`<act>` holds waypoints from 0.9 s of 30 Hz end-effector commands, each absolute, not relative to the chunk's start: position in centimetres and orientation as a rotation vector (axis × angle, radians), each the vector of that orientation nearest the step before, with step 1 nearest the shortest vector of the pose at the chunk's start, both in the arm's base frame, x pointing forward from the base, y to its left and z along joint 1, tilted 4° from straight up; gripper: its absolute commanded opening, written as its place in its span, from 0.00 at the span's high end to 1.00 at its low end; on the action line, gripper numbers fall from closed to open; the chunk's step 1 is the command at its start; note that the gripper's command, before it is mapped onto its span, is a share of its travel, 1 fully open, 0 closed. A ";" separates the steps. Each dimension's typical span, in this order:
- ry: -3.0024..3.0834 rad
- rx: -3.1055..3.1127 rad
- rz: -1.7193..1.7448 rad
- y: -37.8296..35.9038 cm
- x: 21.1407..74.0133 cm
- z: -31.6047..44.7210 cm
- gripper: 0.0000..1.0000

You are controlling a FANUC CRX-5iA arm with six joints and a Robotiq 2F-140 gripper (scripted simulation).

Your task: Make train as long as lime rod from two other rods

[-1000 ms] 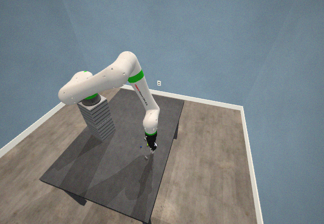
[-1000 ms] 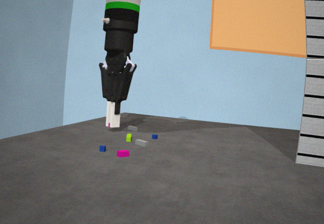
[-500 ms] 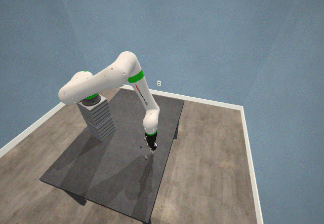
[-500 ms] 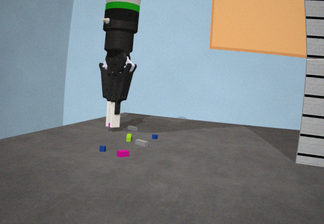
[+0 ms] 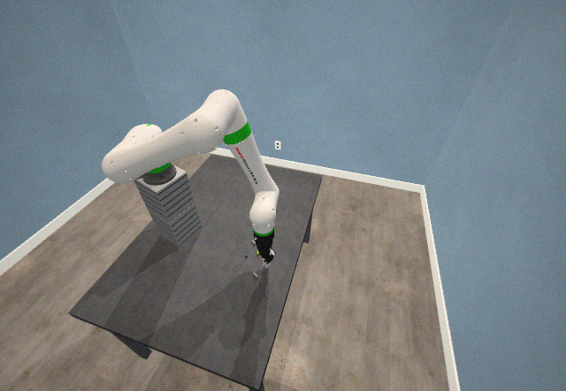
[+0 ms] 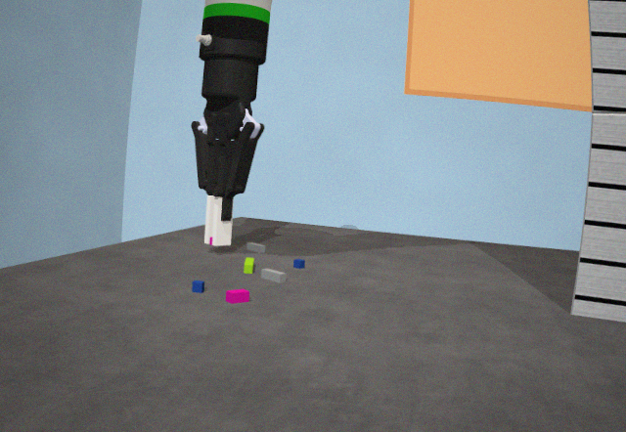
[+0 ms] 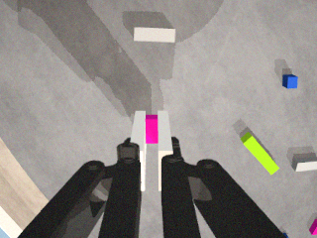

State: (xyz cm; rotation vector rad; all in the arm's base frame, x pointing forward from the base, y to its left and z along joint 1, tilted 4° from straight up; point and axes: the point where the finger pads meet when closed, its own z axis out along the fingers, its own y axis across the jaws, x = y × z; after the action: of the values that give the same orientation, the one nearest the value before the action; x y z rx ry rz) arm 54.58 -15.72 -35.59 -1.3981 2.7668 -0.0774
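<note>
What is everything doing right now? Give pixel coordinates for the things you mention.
Jaws (image 6: 218,243): shut on a magenta rod (image 6: 210,240) (image 7: 152,130)
Other magenta rod (image 6: 237,296) (image 7: 314,227): lying loose
Lime rod (image 6: 248,266) (image 7: 261,154): lying flat
Two grey rods: lying flat, apart
Two blue rods: on the table, apart
Train: not made

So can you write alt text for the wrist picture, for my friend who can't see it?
The tool holds a magenta rod between its pale fingertips, above a gray table. A lime rod lies to the right, a blue rod sits upper right, and a pale gray rod lies near the top.
</note>
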 end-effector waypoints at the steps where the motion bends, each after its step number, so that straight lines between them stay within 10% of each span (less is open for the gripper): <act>1: 2.767 -1.398 -0.078 -15.7 54.6 -35.6 0.97; 27: 2.767 -1.398 -0.078 -15.8 54.7 -36.8 0.97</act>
State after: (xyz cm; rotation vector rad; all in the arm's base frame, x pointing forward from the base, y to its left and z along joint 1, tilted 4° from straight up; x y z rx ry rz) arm 54.65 -15.75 -36.77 -1.3981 2.7668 -0.0774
